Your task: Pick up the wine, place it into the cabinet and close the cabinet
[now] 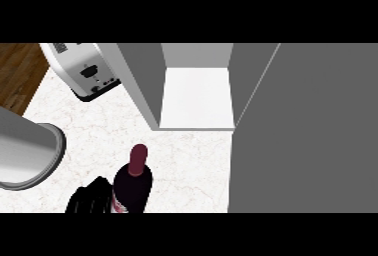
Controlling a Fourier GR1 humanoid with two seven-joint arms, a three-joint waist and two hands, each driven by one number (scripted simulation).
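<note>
The wine bottle (133,182) is dark with a maroon capped neck and a pale label low on its side; it is tilted with its neck towards the cabinet, near the view's lower edge, its base cut off. My left hand (90,197) is pressed against the bottle's left side with its fingers curled round it. The cabinet (196,97) stands open behind the bottle, showing a white shelf between grey walls. Its grey door (303,125) is swung open and fills the right side of the view. My right hand does not show.
A white toaster (83,70) sits at the back left of the marble counter (111,125). A large grey round container (26,150) stands at the left edge, close to my left hand. Wooden floor (16,70) shows beyond the counter's left edge.
</note>
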